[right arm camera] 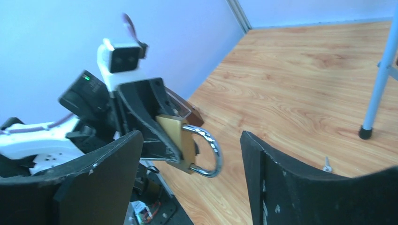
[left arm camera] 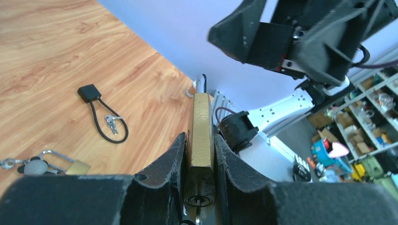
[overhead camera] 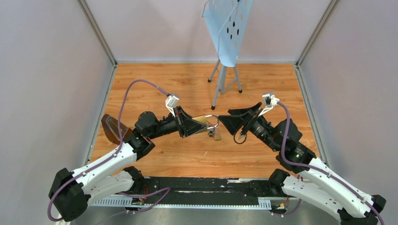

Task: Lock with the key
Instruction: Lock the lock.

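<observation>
Above the wood-grain desk (overhead camera: 164, 79) your left fingers (left arm camera: 162, 173) clamp the brass padlock (left arm camera: 202, 126) aloft, likely steadying it for your right fingers (right arm camera: 281, 173), which gape wide and empty

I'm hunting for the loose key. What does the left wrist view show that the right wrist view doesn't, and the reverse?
Only the left wrist view: a black cable lock and a second small padlock, both lying on the table. Only the right wrist view: a stand leg. Both: the brass padlock clamped in the left gripper, and the silver end of the key bunch beside the small padlock.
</observation>
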Controlling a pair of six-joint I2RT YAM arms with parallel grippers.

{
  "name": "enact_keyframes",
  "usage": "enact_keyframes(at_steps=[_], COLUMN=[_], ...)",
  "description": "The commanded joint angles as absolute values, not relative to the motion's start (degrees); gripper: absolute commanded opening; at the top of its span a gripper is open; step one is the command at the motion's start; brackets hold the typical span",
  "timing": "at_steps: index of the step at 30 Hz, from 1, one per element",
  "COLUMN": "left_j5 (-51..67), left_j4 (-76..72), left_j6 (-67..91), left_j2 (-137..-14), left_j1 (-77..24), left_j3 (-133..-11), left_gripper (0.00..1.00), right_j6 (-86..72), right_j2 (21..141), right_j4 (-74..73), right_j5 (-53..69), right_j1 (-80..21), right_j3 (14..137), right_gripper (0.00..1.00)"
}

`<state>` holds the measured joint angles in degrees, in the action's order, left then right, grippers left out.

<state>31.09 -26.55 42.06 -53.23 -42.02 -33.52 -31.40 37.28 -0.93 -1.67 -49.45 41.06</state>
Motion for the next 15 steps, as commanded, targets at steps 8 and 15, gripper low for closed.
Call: enact_keyframes(at_steps=[8, 15], left_j5=[15.45, 12.1], left_j4=[-41.32, -50.85], left_j6=[65.21, 76.26], left_j2=[-49.05, -50.48], left_j1=[-42.1, -42.1], left_j3=[-29.3, -25.18], left_gripper=[0.0, 0.0], right_j6=[-51.3, -52.24], right_j2=[42.2, 50.27], right_j4=[12.32, 14.92], right_j5=[-3.34, -2.3], right_j1=[-49.31, -49.31], right_j3=[37.35, 40.34], right_gripper=[0.76, 0.7])
